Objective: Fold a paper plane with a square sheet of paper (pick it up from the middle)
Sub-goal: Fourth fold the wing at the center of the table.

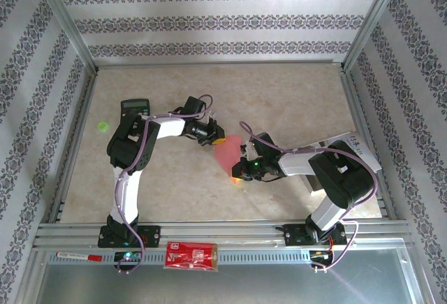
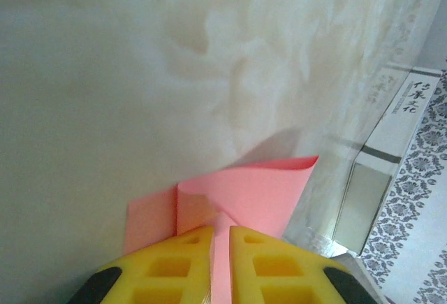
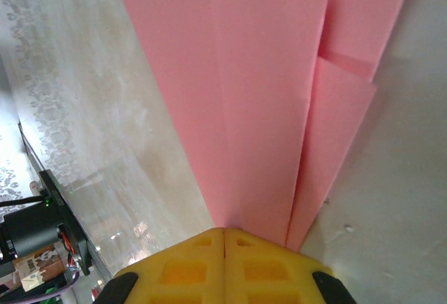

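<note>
Pinching folded pink sheet point(image 3: 244, 108), right gripper point(image 3: 224, 233) clamped; left gripper point(image 2: 221, 230) barely parted, seemingly loose.

A black calculator point(image 1: 135, 106) lies flat on the pale marbled worktop point(image 1: 279, 94), toward its far left part. Just left of the calculator, a little nearer the camera, sits a small green disc point(image 1: 102, 126). Well to the calculator's right, a white printed leaflet point(image 1: 357, 149) lies tilted and partly hidden. Nearer than the calculator, on a slotted metal strip point(image 1: 279, 256), lie a red printed packet point(image 1: 191, 255) and a red-and-white pen point(image 1: 77, 256). Patterned wallpaper point(image 1: 209, 21) rises beyond the calculator.
</note>
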You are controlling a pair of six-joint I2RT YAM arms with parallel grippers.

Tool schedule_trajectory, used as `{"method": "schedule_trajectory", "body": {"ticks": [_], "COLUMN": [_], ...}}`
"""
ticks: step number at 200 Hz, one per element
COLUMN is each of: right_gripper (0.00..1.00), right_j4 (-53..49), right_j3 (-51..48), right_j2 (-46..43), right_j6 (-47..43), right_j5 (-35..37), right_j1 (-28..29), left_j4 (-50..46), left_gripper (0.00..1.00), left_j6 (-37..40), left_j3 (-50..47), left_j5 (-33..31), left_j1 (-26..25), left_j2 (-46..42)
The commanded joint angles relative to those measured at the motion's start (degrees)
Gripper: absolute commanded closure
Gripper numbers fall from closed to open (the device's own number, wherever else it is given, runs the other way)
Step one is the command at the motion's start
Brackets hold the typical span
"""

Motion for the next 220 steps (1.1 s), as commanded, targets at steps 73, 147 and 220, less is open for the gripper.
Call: {"method": "schedule_trajectory", "body": {"ticks": [73,147,220], "right_gripper": [1.00,1.00,0.71], "right_j4": [-16.90,-17.09,-16.97], "right_j3": [-5.35,-3.24,3.35], "right_j2": [2.26,-6.99,-16.79], "right_j6": [-3.23,-10.16,-10.61], "right_j5": [10.18,0.36,11.19], "right_j1": [0.26,0.37,-2.73], "left_j4": [-4.49,4.06,13.81], "left_gripper": [0.84,0.76,0.66], "left_j6": [3.98,-0.15,-4.31], "left_j3": [9.45,-4.74,-24.26], "left_j5": [-4.12,-3.94,-2.87], "left_j1": [5.83,6.22,1.84], "left_j2": [5.77,-9.02,-21.89]}}
